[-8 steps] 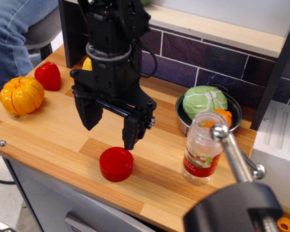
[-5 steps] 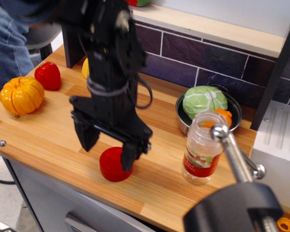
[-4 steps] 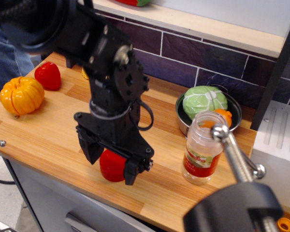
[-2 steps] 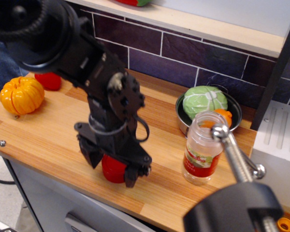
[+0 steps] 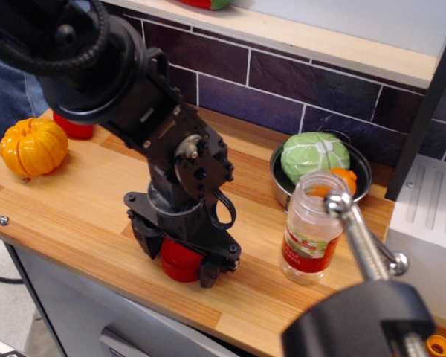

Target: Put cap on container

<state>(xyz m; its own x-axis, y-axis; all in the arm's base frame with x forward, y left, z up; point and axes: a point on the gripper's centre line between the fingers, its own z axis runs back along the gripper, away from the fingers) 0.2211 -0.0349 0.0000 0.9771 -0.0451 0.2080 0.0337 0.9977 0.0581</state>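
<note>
The cap [image 5: 180, 261] sits between the gripper [image 5: 180, 264] jaws, which apparently touch its sides.

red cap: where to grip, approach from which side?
Grip the red cap across its round side wall, coming straight down from above. It sits flat on the counter, squat and wide, so only opposite sides give purchase. The claw is already down around it, one finger on each side.

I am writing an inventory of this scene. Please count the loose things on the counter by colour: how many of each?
Red: 2, the cap and the pepper
Orange: 2, the pumpkin and a small piece in the bowl
Green: 1, the cabbage
Clear: 1, the container
Metal: 1, the bowl
Yellow: 1, the corn
Total: 8
</note>
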